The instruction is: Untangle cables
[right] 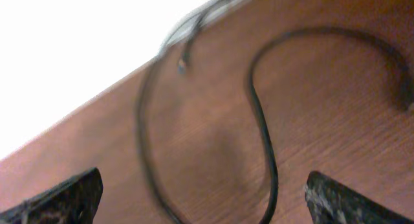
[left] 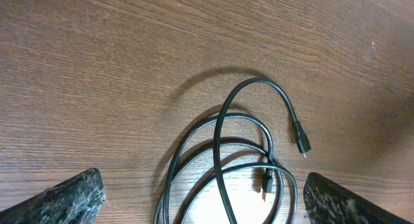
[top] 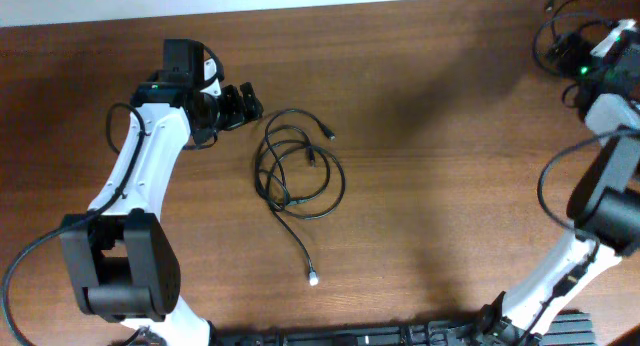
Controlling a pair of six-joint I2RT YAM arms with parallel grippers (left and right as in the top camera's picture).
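The cables (top: pixel 298 172) are thin black cords in loose overlapping loops at the table's middle. One plug end (top: pixel 328 133) points to the front right. A tail runs toward the front and ends in a whitish tip (top: pixel 314 279). My left gripper (top: pixel 240 104) is open, just left of the loops and not touching them. In the left wrist view the loops (left: pixel 223 153) and two plugs (left: pixel 301 141) lie between the wide-open fingers (left: pixel 204 208). My right gripper (top: pixel 575 51) is at the far right corner, away from the loops. Its fingers (right: pixel 204 195) are open and empty.
Other loose black cables lie at the far right corner near the table's edge. They show blurred under the right gripper (right: pixel 262 127). The arm bases stand at the front left (top: pixel 120 266) and front right (top: pixel 560 286).
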